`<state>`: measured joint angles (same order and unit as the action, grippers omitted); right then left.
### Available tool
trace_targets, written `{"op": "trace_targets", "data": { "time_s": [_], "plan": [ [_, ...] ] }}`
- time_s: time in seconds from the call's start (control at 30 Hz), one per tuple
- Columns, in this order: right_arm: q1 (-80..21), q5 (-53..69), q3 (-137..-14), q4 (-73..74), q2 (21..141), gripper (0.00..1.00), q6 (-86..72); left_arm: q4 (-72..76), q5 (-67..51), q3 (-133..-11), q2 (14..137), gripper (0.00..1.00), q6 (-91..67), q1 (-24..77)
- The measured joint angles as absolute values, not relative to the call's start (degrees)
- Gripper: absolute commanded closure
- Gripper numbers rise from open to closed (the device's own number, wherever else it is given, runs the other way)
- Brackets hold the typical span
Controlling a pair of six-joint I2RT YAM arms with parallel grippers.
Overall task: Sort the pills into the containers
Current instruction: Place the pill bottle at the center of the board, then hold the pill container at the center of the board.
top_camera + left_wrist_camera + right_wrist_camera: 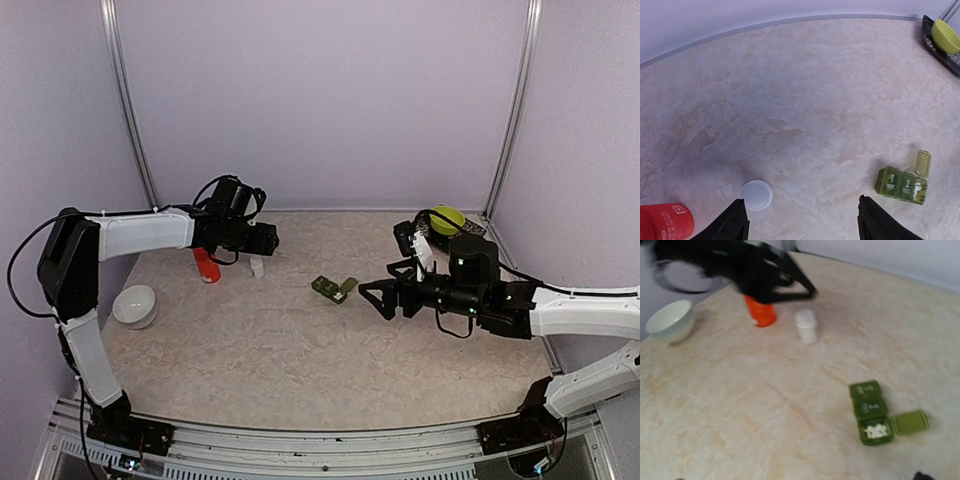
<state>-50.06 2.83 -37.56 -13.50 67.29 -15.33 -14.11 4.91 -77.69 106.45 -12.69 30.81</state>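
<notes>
The containers (333, 289) are a dark green strip of three joined compartments on the table's middle. In the right wrist view (869, 410) two lids are shut and the near end compartment is open, with white pills (875, 430) inside and its lid (910, 422) folded out. The strip also shows in the left wrist view (901, 184). My left gripper (801, 200) is open and empty, above a white bottle (756, 195) near its left finger. My right gripper (368, 292) is open and empty, just right of the strip.
A red bottle (206, 265) stands left of the white bottle (257, 266). A white bowl (135, 305) sits at the left. A yellow-green bowl (447, 219) rests on a dark tray at the back right. Walls enclose the table.
</notes>
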Motion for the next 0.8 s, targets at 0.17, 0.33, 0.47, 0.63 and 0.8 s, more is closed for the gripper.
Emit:
{"op": "trace_targets", "data": {
  "time_s": [0.17,0.33,0.47,0.63,0.8],
  "plan": [
    [-43.75,9.26,-40.51,-13.65,74.35,0.05,-22.68,-11.86,2.9,-77.52,104.44,0.26,-13.23,35.35],
    [-39.16,16.82,-41.1,-16.6,80.86,0.04,-29.74,-10.39,0.19,-76.88,106.54,0.26,-13.67,38.7],
    [-35.35,21.98,-41.34,-20.1,85.78,0.04,-34.46,-8.88,-1.96,-76.86,110.13,0.26,-14.04,39.57],
    [-32.08,26.94,-44.18,-23.09,92.66,0.03,-38.37,-7.14,-4.78,-76.97,114.21,0.26,-14.2,39.57],
    [-31.11,29.67,-47.64,-25.32,99.04,0.03,-40.36,-5.89,-7.49,-78.28,117.56,0.27,-14.17,39.57]
  ]
}}
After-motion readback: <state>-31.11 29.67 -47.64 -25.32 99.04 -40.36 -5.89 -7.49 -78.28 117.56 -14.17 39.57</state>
